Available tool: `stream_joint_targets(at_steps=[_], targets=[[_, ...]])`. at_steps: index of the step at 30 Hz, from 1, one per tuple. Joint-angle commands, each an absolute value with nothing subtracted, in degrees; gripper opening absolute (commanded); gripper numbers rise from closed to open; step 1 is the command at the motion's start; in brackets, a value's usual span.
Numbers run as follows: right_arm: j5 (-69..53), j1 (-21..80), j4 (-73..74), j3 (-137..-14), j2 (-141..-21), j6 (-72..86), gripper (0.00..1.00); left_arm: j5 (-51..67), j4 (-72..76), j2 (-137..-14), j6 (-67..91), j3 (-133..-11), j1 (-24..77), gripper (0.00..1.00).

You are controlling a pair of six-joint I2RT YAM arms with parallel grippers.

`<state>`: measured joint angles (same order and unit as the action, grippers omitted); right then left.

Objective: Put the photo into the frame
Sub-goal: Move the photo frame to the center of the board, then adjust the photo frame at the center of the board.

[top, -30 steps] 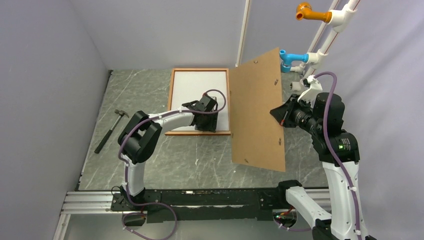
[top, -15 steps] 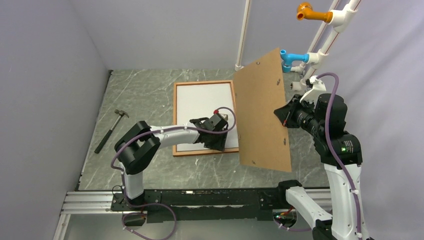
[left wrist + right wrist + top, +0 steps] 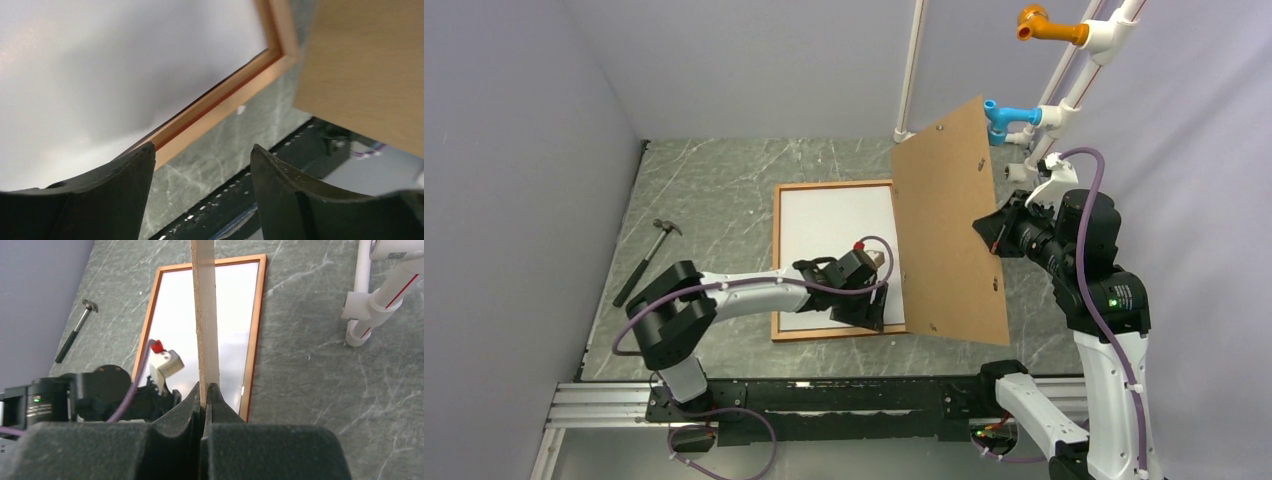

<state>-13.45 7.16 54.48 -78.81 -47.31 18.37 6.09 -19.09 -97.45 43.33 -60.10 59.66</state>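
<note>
- Grey marble table [image 3: 724, 190] under everything, with the frame [image 3: 775, 260] lying flat on it and the photo [image 3: 834, 230] already sitting inside it, white back up.
- Left hand [image 3: 201, 155] hovered over the frame's near right corner, jaws apart with nothing between them. Right hand [image 3: 206, 392] was clamped on the edge of the brown backing board [image 3: 949, 230], which stood tilted above the frame's right side.
- My worry: the board was pinched at one edge only, so I reckon it could swing or slip on the way down and land skewed on the moulding. It could also clip the left hand if that hadn't cleared out.
- Top view gave the whole layout, plus a hammer [image 3: 639, 265] well left of the frame.
- Only the left wrist view showed a dark line between the print and the frame's near rail; couldn't tell if that was lift or shadow.
- Only the right wrist view showed the board edge-on, gripped right at the fingertips.
</note>
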Motion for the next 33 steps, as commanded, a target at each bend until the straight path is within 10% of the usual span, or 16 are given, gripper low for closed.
stream_joint_targets(at_steps=[1, 15, 22, 33], targets=[[-10.90, 6.76, 50.11, -79.48, -45.79, 19.99, 0.00, 11.01, -11.35, -89.43, 43.86, -59.06, 56.12, 0.76], [-19.95, 6.76, 44.48, -74.45, -46.00, 23.17, 0.00, 13.64, -14.84, -70.82, 43.54, -50.90, 31.22, 0.79], [-25.82, 6.72, 39.04, -69.86, -45.90, 27.57, 0.00, -7.08, -34.49, -67.53, 40.53, -48.90, 30.70, 0.76], [-30.02, 6.71, 32.40, -62.08, -45.64, 32.29, 0.00, -6.84, -32.95, -76.80, 39.07, -44.72, 30.69, 0.63]])
